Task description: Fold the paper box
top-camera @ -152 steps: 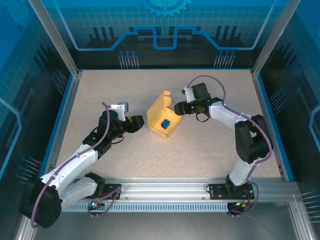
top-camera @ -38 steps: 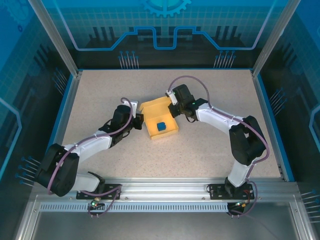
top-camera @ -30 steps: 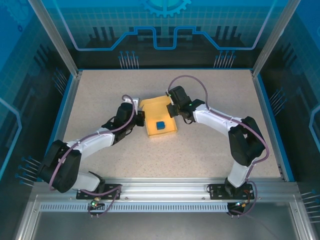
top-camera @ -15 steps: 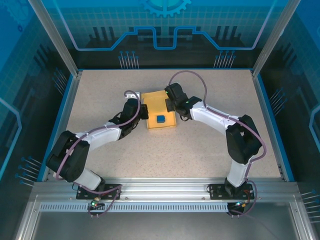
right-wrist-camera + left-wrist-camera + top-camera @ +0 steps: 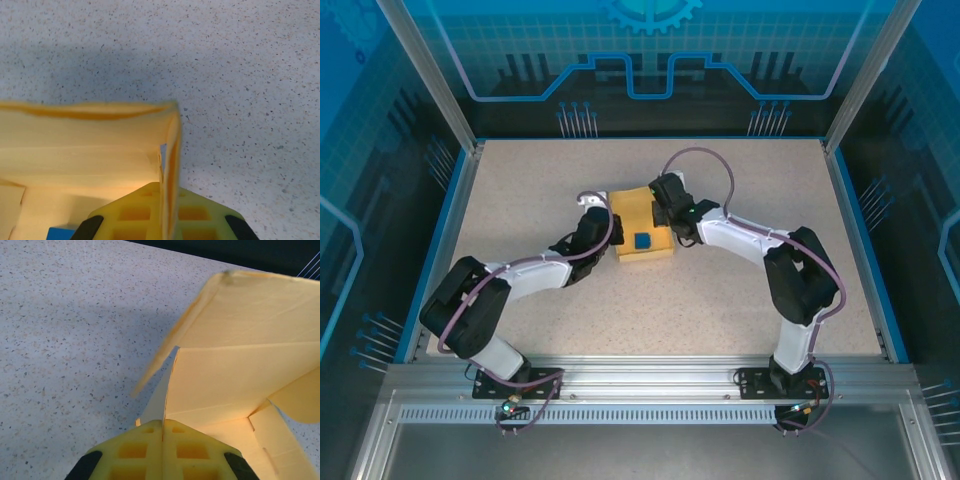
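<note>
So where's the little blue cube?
In the top view, the cube sits in the yellow box near the middle of the table, between the left gripper and the right gripper.

The table (image 5: 740, 290) was sandy, with lots of little dark specks and a blue rim (image 5: 620, 139) around it. Shiny metal posts (image 5: 428, 75) stood at the far corners. The back wall (image 5: 740, 50) was blue with bright lines.
</note>
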Tool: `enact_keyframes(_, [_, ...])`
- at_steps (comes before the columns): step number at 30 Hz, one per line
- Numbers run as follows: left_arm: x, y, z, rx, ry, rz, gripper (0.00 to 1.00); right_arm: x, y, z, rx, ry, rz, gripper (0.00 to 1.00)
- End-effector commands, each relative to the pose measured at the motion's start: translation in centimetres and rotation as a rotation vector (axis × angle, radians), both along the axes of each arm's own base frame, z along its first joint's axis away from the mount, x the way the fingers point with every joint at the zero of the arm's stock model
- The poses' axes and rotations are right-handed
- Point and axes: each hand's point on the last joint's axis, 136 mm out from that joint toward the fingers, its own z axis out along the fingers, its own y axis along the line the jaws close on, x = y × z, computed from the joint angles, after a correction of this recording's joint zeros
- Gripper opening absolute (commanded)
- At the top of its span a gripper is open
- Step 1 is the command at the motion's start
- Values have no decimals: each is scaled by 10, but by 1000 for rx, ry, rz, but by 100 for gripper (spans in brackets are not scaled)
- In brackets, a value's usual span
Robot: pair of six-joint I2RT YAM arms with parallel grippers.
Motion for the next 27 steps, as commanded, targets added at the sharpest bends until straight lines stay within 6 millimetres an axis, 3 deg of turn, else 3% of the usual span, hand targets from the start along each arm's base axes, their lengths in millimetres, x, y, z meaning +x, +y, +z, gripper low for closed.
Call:
enact_keyframes(1, [-5,-2,3,-15,-52,11,0,-9,8,13,65,-59,-8,4])
enact_keyframes(13, [-27,-8,-14,37,-73,-37,0,-27,8,18,117,-178,-7,4])
enact_keyframes(27, [-41,-4,-14,41,-71,-53,1,-44,1,10,90,-219,47,4])
